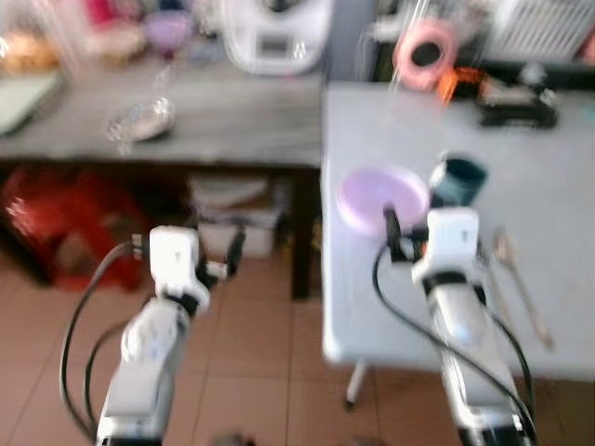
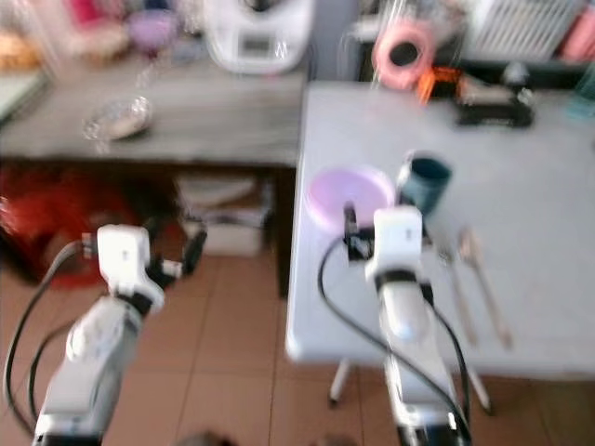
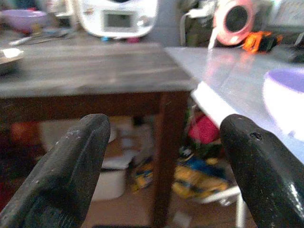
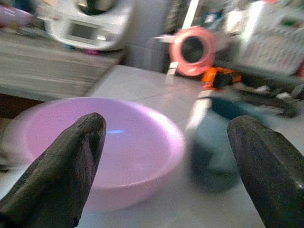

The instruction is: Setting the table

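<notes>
Lilac bowl (image 4: 99,147) sits at the white table's (image 1: 558,232) left edge, dead ahead of my right gripper (image 4: 166,156), fingers spread wide and empty; left gripper (image 3: 161,156) gapes over floor.

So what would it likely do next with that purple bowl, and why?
Probably ease the right gripper forward to take the purple bowl: its fingers are open and the bowl lies just ahead of it on the white table, beside the dark cup.

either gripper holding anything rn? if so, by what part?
Nothing held. Left gripper open over the floor; right gripper open, facing the purple bowl and the cup.
</notes>
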